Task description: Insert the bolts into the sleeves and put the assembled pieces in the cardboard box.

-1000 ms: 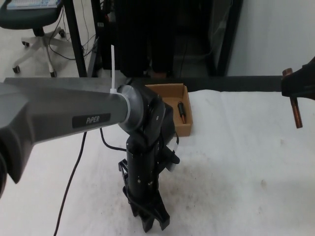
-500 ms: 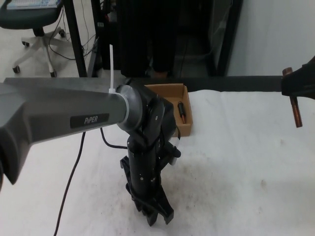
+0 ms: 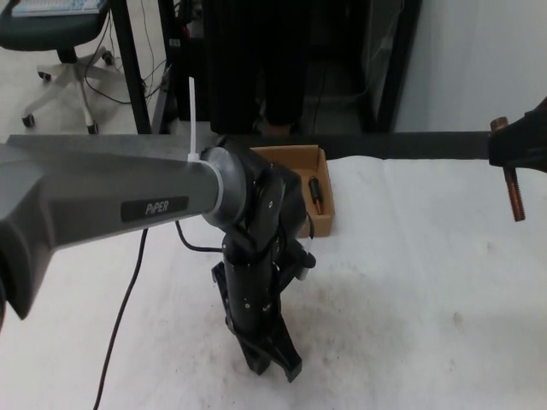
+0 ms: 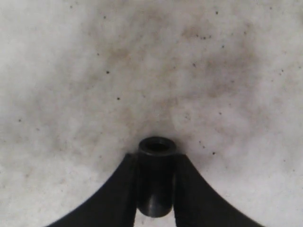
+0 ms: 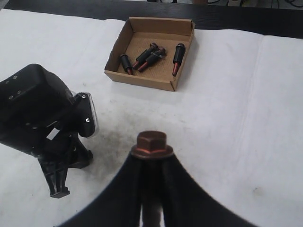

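My left gripper [image 4: 156, 160] is shut on a black sleeve [image 4: 155, 187], whose open bore faces the wrist camera. In the high view that gripper [image 3: 275, 366] points down at the near middle of the bench. My right gripper [image 5: 151, 160] is shut on a copper bolt [image 5: 151, 143] with its hex head toward the camera. At the high view's far right edge the bolt [image 3: 514, 195] hangs shank down from the right gripper [image 3: 513, 149], well above the bench. The cardboard box [image 5: 183, 27] holds several assembled pieces [image 5: 150, 57].
The white cloth [image 3: 427, 282] covers the bench, with a dark smudge under the left gripper. The box [image 3: 323, 224] sits at the back, partly behind the left arm [image 3: 102, 201]. A black cable [image 3: 128, 307] trails across the left side. An office chair [image 3: 60, 43] stands beyond the bench.
The left gripper has risen a little and shifted slightly right in the high view. The right gripper with the bolt has stayed in place.
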Motion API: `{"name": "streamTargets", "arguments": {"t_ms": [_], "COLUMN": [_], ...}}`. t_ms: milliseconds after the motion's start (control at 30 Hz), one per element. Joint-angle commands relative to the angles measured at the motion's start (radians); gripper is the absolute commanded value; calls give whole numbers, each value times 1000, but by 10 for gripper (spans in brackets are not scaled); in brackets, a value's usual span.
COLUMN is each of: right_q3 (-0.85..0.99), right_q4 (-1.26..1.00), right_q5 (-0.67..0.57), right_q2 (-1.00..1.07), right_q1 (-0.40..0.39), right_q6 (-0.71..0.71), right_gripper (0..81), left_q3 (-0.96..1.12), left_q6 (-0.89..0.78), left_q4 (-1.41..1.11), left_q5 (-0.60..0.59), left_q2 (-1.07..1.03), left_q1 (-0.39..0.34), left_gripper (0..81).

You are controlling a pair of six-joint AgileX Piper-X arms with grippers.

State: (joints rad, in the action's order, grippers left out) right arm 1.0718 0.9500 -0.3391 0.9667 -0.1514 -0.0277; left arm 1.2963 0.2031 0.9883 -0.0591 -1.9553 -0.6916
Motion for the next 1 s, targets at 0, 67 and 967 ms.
{"name": "streamTargets", "arguments": {"t_ms": [0,67,967], "right_q3": [2,-7,-68], "right_q4": [-11,-11,-530], "right_q5": [-12,-12,-364], "right_q2": [-8,-8,-22], "right_q1": [3,3,-72], "right_q6": [4,4,-319], "right_gripper": [8,8,8], "left_q3": [-1,-1,-547], "left_q6": [16,16,-365], "left_q4": [-64,-69,-672], "left_q5": [23,23,-182], "left_q2": [13,13,1056], "left_q1": [1,1,-2], "left_gripper": [2,2,2]}}
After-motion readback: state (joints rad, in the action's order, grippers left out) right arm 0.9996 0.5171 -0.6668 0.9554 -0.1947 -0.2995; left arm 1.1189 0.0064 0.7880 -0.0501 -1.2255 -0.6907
